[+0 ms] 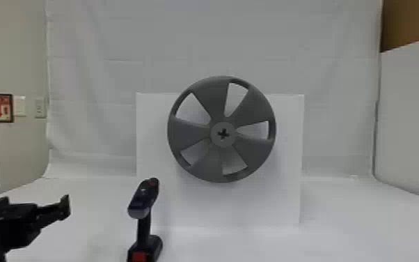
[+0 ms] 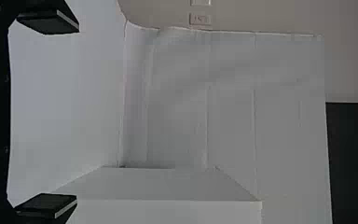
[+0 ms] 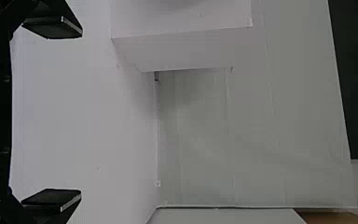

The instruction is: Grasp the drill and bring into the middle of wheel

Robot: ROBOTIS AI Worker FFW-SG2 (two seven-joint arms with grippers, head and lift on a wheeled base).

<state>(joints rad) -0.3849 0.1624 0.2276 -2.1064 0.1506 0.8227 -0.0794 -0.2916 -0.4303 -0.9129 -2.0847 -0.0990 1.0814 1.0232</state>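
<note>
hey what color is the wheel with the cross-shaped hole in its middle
The wheel is dark gray, best seen in the head view.

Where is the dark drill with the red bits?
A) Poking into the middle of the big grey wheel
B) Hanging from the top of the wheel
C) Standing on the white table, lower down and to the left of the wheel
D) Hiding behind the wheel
C: the dark, red-marked drill stands upright on the white tabletop, lower and to the left of the round grey spoked wheel, apart from it.
</note>
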